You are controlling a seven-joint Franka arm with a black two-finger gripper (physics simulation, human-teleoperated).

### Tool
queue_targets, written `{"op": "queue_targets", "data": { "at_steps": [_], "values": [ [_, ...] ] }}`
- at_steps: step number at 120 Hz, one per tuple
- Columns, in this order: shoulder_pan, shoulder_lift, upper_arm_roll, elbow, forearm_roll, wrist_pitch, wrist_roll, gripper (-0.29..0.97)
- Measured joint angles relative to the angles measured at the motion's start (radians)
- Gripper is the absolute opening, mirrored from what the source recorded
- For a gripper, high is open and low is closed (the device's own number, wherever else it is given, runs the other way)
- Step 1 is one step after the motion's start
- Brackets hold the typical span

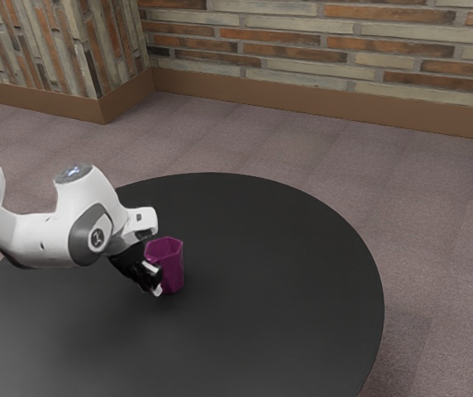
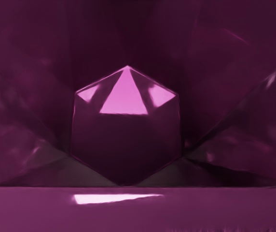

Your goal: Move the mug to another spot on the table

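A glossy magenta mug (image 1: 169, 263) with faceted sides stands upright on the round black table (image 1: 286, 273), left of its centre. My gripper (image 1: 152, 276) comes in from the exterior view's left and sits against the mug's left side well below the rim, fingertips down by its lower half. One black finger (image 1: 155, 286) shows on the outside of the mug. In the wrist view I look straight down into the mug (image 2: 126, 130), with its hexagonal bottom in the middle and the near wall as a blurred band close under the hand.
The black tabletop stretches wide to the exterior view's right and front of the mug, with its edge (image 1: 379, 285) far off. My white arm (image 1: 63, 231) lies low over the table's left part. Carpet and brick walls surround the table.
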Motion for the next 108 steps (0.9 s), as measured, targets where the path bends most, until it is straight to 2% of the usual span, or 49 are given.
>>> {"op": "queue_targets", "data": {
  "at_steps": [18,38,66,93,101,108],
  "values": [
    [-0.002,-0.008,-0.007,-0.010,-0.007,-0.006,0.008,0.41],
    [-0.001,-0.059,-0.008,-0.035,-0.009,-0.009,0.014,0.56],
    [-0.001,-0.178,-0.008,-0.056,-0.010,-0.013,0.020,0.64],
    [-0.052,-0.319,-0.007,-0.051,-0.010,-0.043,0.024,0.67],
    [-0.062,-0.355,-0.006,0.009,0.001,-0.092,0.024,0.67],
    [-0.064,-0.371,-0.004,0.097,0.044,-0.156,0.022,0.67]
  ]
}}
